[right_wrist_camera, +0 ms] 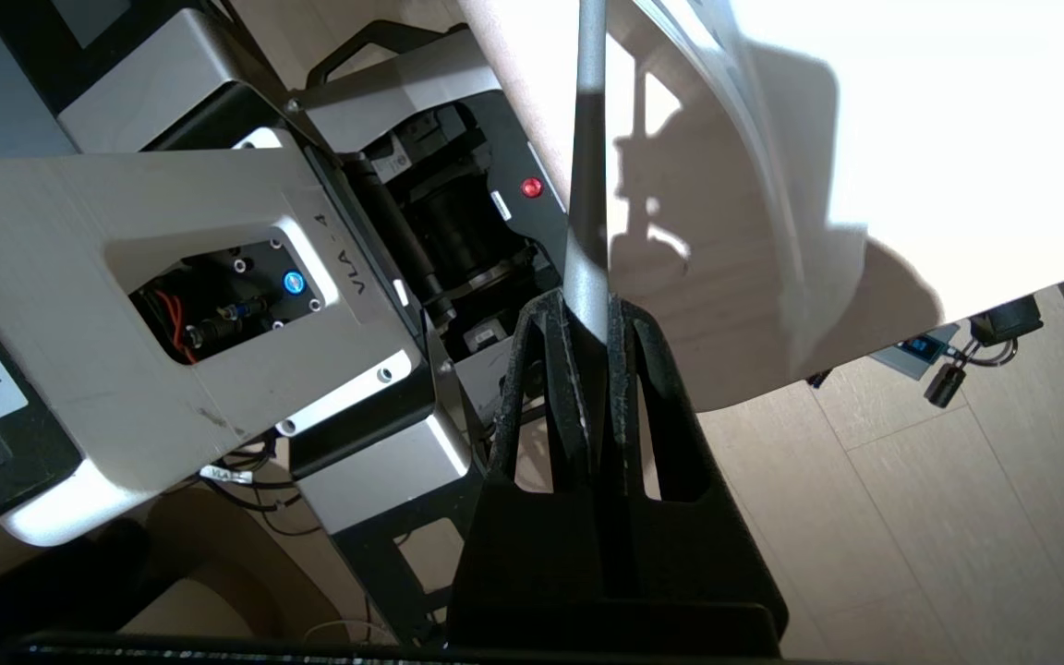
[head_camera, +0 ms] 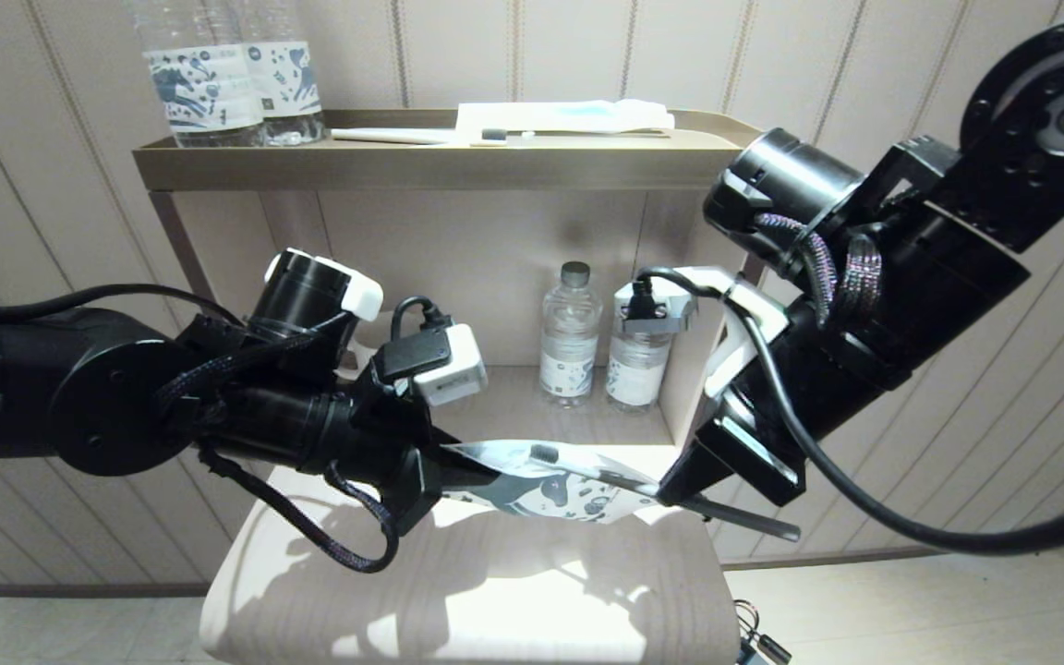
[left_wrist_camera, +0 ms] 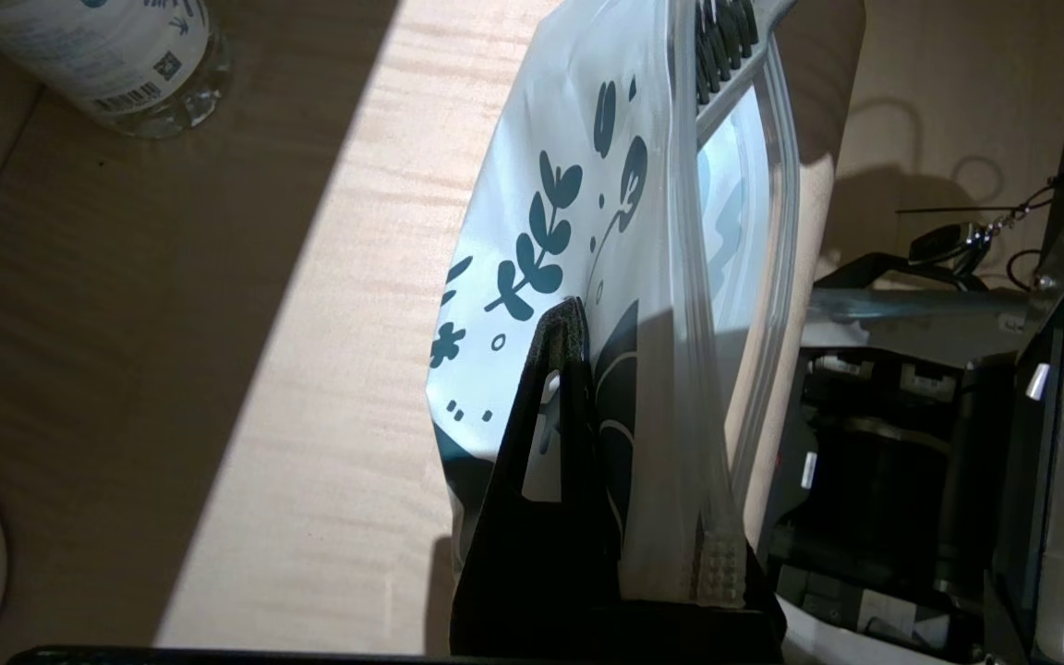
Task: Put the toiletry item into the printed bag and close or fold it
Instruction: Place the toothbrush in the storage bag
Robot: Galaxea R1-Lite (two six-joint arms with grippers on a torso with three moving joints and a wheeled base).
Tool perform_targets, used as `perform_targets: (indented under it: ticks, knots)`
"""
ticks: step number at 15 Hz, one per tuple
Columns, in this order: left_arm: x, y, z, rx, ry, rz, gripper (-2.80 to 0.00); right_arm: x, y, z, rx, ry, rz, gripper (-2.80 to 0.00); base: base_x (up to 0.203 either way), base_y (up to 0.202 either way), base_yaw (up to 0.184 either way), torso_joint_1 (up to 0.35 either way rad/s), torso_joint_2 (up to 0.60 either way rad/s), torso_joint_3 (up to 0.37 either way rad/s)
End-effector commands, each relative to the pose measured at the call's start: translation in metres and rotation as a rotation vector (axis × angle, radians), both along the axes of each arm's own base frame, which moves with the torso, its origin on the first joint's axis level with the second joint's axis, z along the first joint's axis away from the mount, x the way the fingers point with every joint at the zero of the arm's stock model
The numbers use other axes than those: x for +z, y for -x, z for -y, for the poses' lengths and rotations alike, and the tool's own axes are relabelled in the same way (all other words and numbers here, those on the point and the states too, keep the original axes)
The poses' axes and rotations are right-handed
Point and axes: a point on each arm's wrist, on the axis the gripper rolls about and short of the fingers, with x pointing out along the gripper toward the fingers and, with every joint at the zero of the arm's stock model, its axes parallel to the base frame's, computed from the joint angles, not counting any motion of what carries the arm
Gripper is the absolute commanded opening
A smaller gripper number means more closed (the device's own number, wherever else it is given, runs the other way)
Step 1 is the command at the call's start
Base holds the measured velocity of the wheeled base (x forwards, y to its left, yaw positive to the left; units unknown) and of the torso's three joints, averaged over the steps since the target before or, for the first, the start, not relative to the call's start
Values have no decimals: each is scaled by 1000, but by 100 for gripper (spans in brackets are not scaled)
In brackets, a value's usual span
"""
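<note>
Printed bag (head_camera: 562, 491): translucent white, dark teal-blue leaf sprigs, flowers and dots; clear ribbed strip at its mouth; toothbrush (head_camera: 626, 479): pale grey handle, dark grey bristles; grippers: matte black; shelf unit (head_camera: 440, 164): bronze-brown rim, beige panels; bottles (head_camera: 570, 334) at twelve o'clock of the bag: clear, white labels with blue motifs; wall: cream, striped.

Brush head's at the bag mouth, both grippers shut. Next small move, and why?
Probably the right gripper should push the toothbrush further along its own length into the printed bag. The head view shows only the bristle end inside the mouth, with most of the handle outside, its end past the right gripper. The left gripper is shut on the bag's side, holding it above the stool.
</note>
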Motion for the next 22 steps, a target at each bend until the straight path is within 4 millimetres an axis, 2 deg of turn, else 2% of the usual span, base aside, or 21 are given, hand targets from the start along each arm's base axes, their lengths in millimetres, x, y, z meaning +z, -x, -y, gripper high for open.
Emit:
perform_targets:
  ticks: [1,10,17,22]
  knots:
    - [3,5,-3,-5,5,8,-280,-3,-1,-1,8,11,-14,-280,0,0,0,0,0,0]
    - [1,10,-7,-17,2,3,-280,-15,3,2,24,72,-99,-280,0,0,0,0,0,0]
    - [-10,16,-9,-79,39,-84,-280,-27,-8,-13,96,-10,-175,-280,0,0,0,0,0,0]
    - [-7,17,-8,-114,96,-138,-280,-31,-11,-23,131,-47,-173,-280,0,0,0,0,0,0]
